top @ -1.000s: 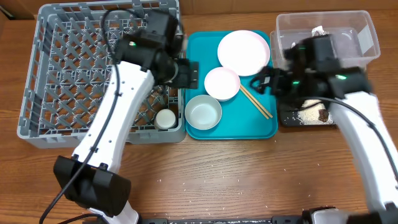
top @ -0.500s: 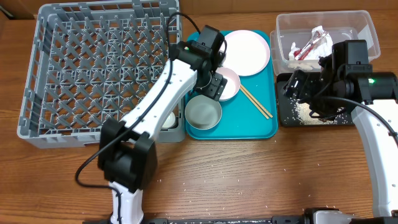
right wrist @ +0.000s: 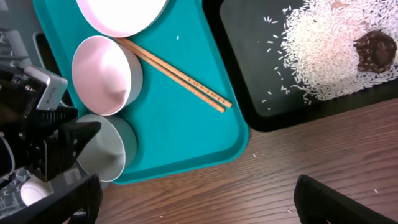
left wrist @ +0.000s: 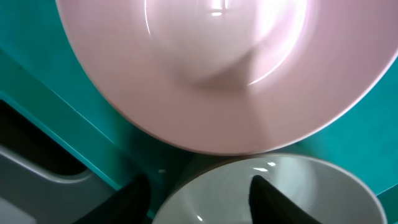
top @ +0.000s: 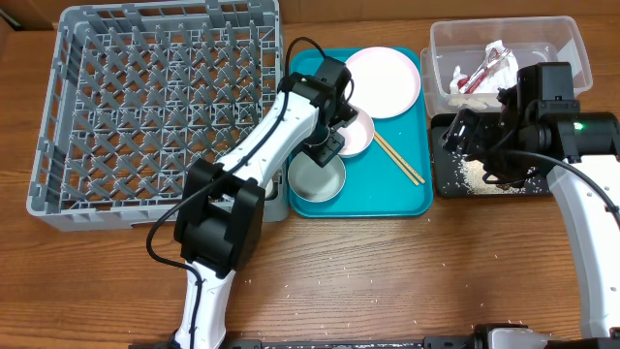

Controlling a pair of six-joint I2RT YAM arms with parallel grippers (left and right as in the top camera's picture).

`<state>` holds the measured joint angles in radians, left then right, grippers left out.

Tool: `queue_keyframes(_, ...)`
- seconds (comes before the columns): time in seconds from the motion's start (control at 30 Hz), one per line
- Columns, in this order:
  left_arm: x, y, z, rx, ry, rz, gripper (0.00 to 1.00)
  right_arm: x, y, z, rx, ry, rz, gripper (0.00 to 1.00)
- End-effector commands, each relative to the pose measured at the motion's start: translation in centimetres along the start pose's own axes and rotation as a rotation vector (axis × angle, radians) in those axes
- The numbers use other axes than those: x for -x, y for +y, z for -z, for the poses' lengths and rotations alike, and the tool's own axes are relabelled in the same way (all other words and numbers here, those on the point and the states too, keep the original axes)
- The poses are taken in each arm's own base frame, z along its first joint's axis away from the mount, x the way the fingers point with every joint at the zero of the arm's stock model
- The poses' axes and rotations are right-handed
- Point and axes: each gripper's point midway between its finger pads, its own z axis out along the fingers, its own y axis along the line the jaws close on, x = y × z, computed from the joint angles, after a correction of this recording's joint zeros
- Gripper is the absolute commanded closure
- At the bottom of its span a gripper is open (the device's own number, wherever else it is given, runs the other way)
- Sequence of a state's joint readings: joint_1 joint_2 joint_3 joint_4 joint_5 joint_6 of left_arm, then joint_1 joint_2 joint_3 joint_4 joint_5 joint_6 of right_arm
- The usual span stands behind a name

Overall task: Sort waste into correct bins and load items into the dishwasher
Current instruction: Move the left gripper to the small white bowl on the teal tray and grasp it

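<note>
Left: the grey dish rack (top: 58,116) stands beside the teal tray (top: 407,199). Centre: your left gripper (left wrist: 199,198) is open low over the tray. 1 finger appears to sit outside and 1 inside the rim of the near white bowl (left wrist: 311,186), just beside the 2nd bowl (left wrist: 217,68). Expect the bowl to be light, rigid, glossy and breakable, so pinch its rim wall squarely. Right: your right gripper (right wrist: 198,182), spread wide and empty, hovers near the black tray (right wrist: 249,118).

From high above, looks straight down at the whole table (top: 387,281). From the left wrist, very close, faces down at the pale bowl (left wrist: 217,62) and grey bowl (left wrist: 211,193) on the teal tray (left wrist: 37,74). From the right wrist, farther back, sees both bowls too, plus chopsticks (right wrist: 177,74).
</note>
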<state>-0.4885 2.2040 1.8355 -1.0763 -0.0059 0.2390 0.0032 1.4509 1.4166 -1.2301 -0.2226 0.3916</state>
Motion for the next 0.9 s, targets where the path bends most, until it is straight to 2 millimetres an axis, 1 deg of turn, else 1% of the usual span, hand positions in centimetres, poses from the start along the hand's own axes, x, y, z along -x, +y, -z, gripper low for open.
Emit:
queue_keyframes(0.0, -0.3, 0.6, 0.0, 0.007, 0.015, -0.016, 0.57, 0.2, -0.3, -0.1, -0.017, -0.011, 0.007, 0.0)
queue_keyframes(0.03, -0.5, 0.5, 0.0, 0.003, 0.024, -0.016, 0.61, 0.2, -0.3, -0.1, -0.017, -0.011, 0.007, 0.0)
queue_keyframes(0.07, -0.7, 0.4, 0.0, -0.003, 0.032, -0.016, 0.62, 0.2, -0.3, -0.1, -0.017, -0.011, 0.007, 0.0)
queue_keyframes(0.33, -2.2, -0.1, -1.0, -0.017, 0.082, 0.039, 0.67, 0.3, -0.2, -0.1, -0.017, -0.019, 0.009, 0.0)
queue_keyframes(0.43, -2.4, -0.1, -1.1, -0.017, 0.088, 0.065, 0.73, 0.4, -0.3, -0.1, -0.02, -0.023, 0.01, 0.0)
queue_keyframes(0.47, -2.4, -0.1, -1.1, -0.016, 0.087, 0.083, 0.77, 0.4, -0.3, -0.1, -0.022, -0.024, 0.01, 0.0)
queue_keyframes(0.5, -2.3, -0.1, -1.1, -0.016, 0.086, 0.095, 0.79, 0.4, -0.3, -0.1, -0.022, -0.024, 0.01, 0.0)
queue_keyframes(0.57, -2.3, -0.3, -1.2, -0.026, 0.086, 0.107, 0.8, 0.4, -0.3, -0.1, -0.022, -0.024, 0.01, 0.0)
queue_keyframes(0.67, -2.2, -1.2, -1.3, -0.067, 0.087, 0.104, 0.77, 0.4, -0.3, -0.1, -0.022, -0.024, 0.009, 0.0)
queue_keyframes(0.8, -2.3, -1.9, -1.8, -0.098, 0.097, 0.104, 0.74, 0.4, -0.3, -0.1, -0.023, -0.024, 0.009, 0.0)
queue_keyframes(0.87, -2.5, -2.1, -2.0, -0.107, 0.108, 0.105, 0.75, 0.4, -0.3, -0.1, -0.022, -0.024, 0.01, 0.0)
